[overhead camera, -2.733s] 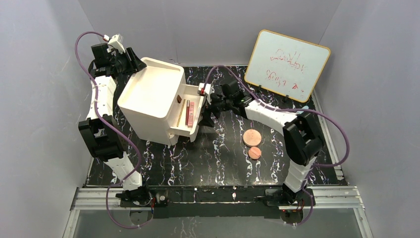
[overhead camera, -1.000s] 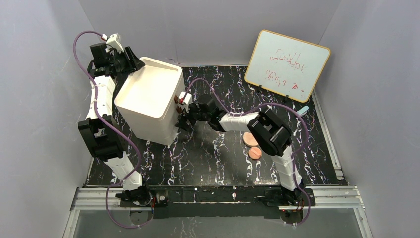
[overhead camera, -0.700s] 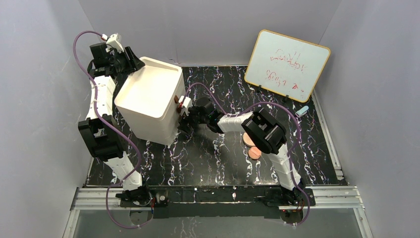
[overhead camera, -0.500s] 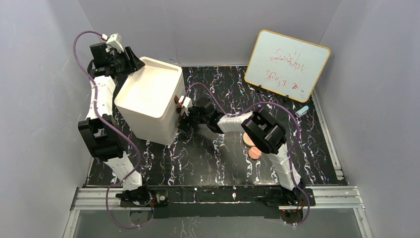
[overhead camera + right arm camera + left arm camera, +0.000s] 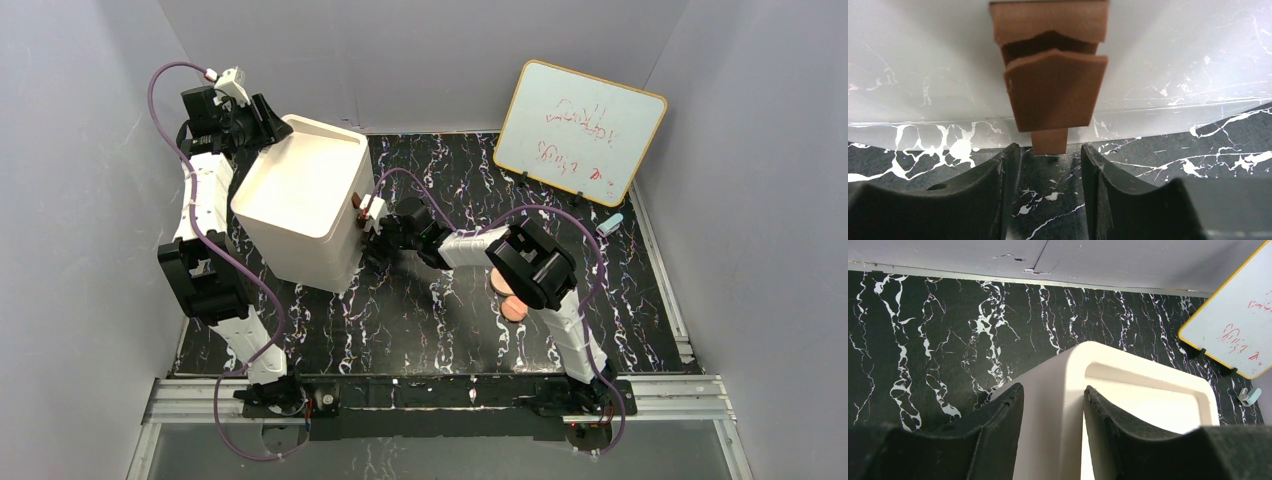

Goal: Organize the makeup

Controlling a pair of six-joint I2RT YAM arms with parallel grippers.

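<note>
We saw the left gripper (image 5: 1053,390) clamped on the rim of the white plastic drawer box (image 5: 1128,367), upper left. The right gripper (image 5: 1050,150) stood narrowly parted before a brown knob (image 5: 1055,90), untouched. Two flat copper-pink makeup discs (image 5: 514,310) lay centre-right.

Soft, even light overhead; wrist views blur close up, and the cream box (image 5: 1143,405) glares bright inside

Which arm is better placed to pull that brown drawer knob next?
Right. The right gripper faces the brown knob, fingers either side, apparently not yet touching. The left gripper is clamped on the white drawer box's rim, likely steadying it.
</note>
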